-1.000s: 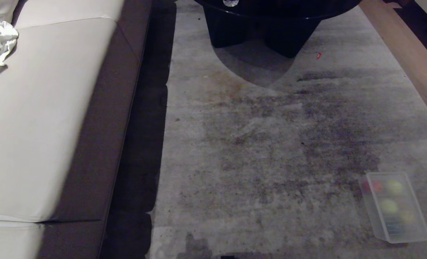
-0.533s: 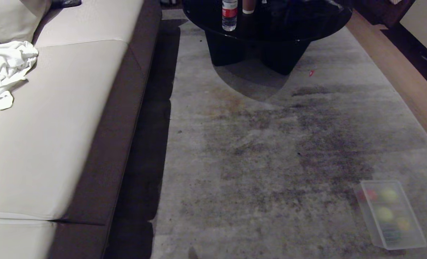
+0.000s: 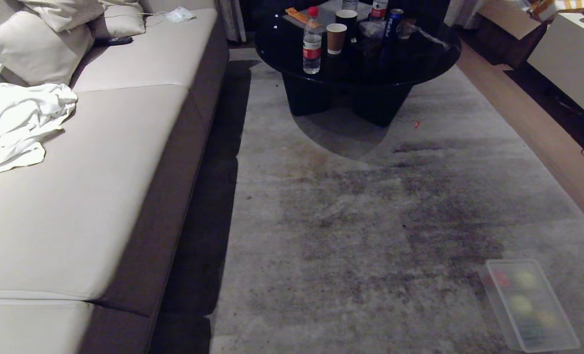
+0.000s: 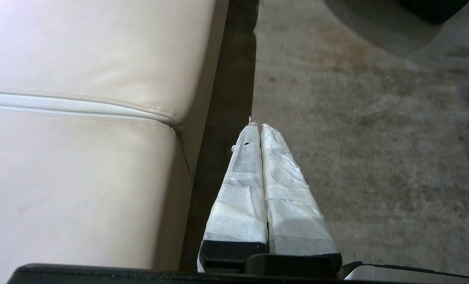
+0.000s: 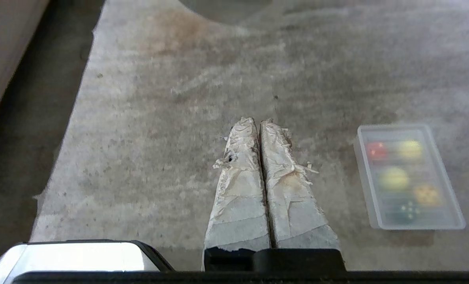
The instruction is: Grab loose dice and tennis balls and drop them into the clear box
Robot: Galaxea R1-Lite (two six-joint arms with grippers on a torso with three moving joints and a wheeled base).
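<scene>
Both pincers, left (image 4: 257, 126) and right (image 5: 257, 121), are pressed together and empty above the rug (image 3: 361, 221), the clear box (image 3: 498, 300) holding two tennis balls (image 5: 393, 177)

The rug (image 3: 370, 221) was grey, mottled with dark smudges, beside a cream sofa (image 3: 100, 172) with a brown base. Inside the clear box (image 5: 363, 169) sat two yellow-green tennis balls (image 5: 393, 178), a red piece (image 5: 376, 150), a yellow die (image 5: 427, 195) and a dark green, white-pipped die (image 5: 406, 209).
</scene>
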